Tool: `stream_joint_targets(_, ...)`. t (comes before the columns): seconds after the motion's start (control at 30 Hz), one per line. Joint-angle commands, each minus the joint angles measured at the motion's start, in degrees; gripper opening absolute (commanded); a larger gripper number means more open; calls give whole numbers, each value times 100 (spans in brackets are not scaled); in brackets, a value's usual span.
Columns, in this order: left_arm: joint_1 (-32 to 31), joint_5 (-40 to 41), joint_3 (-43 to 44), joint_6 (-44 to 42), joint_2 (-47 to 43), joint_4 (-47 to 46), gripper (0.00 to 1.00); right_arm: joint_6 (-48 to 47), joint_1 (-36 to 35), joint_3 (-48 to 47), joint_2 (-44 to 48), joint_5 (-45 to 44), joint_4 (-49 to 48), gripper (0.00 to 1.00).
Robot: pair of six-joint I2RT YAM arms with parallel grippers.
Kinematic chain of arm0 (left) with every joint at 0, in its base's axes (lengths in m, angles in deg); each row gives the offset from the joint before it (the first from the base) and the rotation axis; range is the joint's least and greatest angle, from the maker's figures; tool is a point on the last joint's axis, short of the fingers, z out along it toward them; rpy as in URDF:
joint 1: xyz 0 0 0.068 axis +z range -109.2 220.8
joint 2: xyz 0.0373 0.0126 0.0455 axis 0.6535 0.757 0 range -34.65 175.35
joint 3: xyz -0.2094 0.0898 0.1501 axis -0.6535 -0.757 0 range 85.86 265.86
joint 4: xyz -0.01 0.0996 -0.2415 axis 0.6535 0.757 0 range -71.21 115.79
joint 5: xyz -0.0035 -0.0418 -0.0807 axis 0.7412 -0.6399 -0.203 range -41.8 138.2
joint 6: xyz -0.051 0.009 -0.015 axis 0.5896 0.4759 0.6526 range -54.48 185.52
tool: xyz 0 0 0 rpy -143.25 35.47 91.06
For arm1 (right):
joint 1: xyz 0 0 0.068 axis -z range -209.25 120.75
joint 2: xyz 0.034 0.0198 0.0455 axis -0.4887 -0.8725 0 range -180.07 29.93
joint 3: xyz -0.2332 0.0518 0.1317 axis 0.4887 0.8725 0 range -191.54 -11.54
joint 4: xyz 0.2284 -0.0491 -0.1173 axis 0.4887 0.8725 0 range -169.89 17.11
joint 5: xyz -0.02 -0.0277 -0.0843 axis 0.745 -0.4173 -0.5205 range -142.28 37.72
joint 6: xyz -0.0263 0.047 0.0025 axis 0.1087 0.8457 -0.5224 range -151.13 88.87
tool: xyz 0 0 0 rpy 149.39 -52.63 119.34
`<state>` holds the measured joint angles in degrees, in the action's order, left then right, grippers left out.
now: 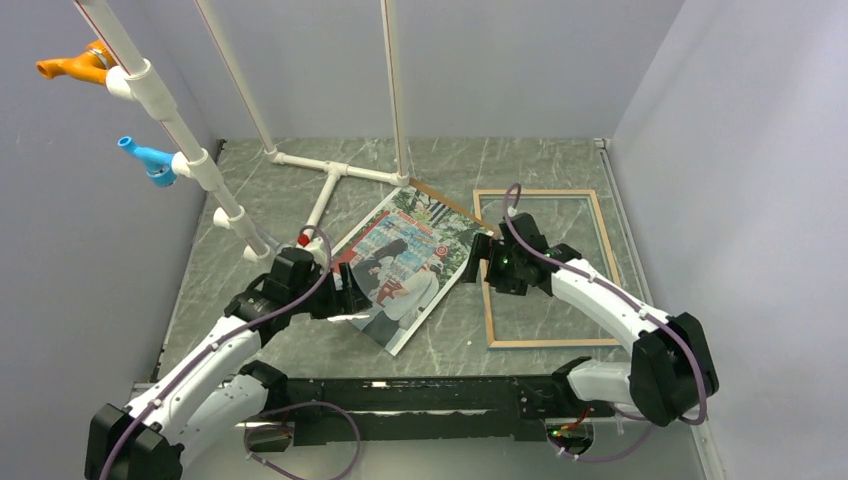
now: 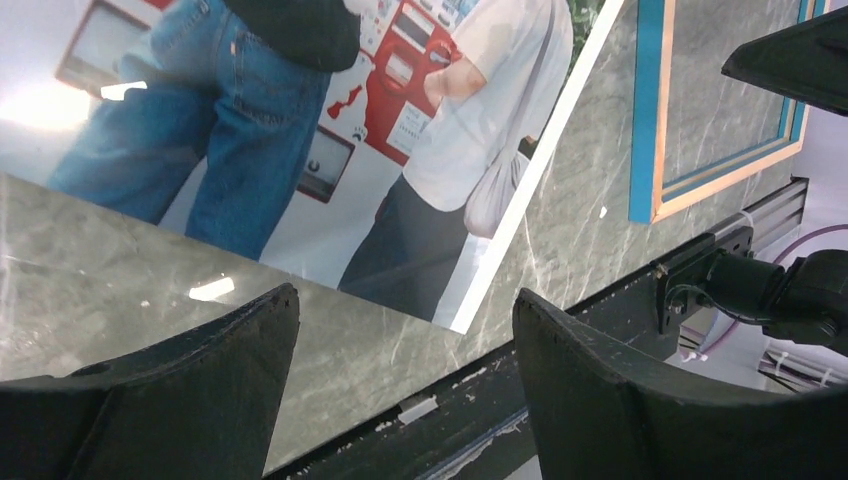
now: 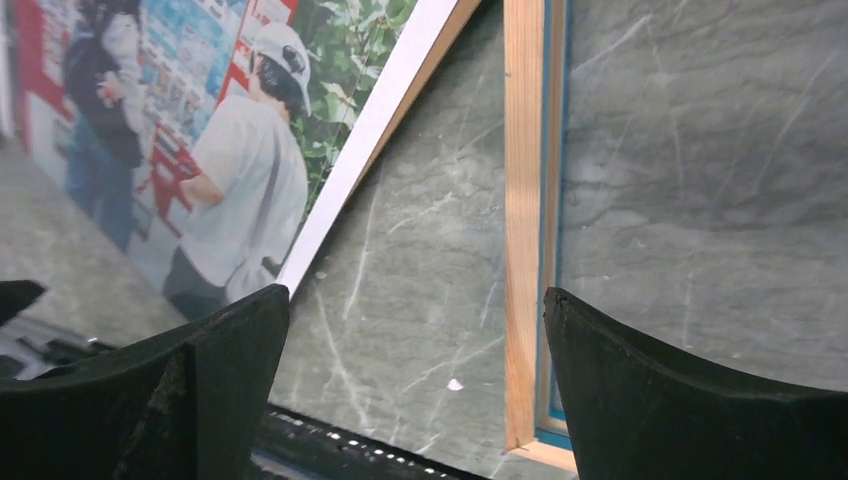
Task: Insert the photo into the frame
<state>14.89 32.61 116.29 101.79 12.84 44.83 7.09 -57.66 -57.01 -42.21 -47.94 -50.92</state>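
My left claw (image 2: 405, 300) is spread wide and grips nothing. Its two fingers (image 2: 200, 385) hang low over the table (image 1: 300, 190), and the near corner of the photo (image 2: 300, 130) lies just ahead of the gap. Neither finger touches the print.

My right claw (image 3: 415, 300) is also fully spread and empty. It hangs over bare table between the photo's white edge and the left rail of the frame (image 3: 522, 200).

The photo (image 1: 400, 265) lies face up and askew, left of the frame (image 1: 603, 250) and outside it. A strip of brown board (image 1: 440, 198) peeks out along its far right edge. The frame lies flat, wood side up.
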Motion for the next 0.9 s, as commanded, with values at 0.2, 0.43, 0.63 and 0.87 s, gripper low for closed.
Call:
stream_joint_targets(0.2,-227,-474,-613,1511,-723,-120,79,853,219,820,880,1638,-1022,100)
stream_joint_targets(0.43,-461,-558,-997,2176,-572,-315,78,1027,222,1349,1344,1817,-1226,100)
stream_joint_targets(0.63,-815,-641,-1404,2491,-185,-887,76,988,217,1497,1015,2198,-1632,100)
stream_joint_targets(0.87,-1140,-476,-1481,2719,275,-1208,75,1346,199,1765,873,2461,-2283,100)
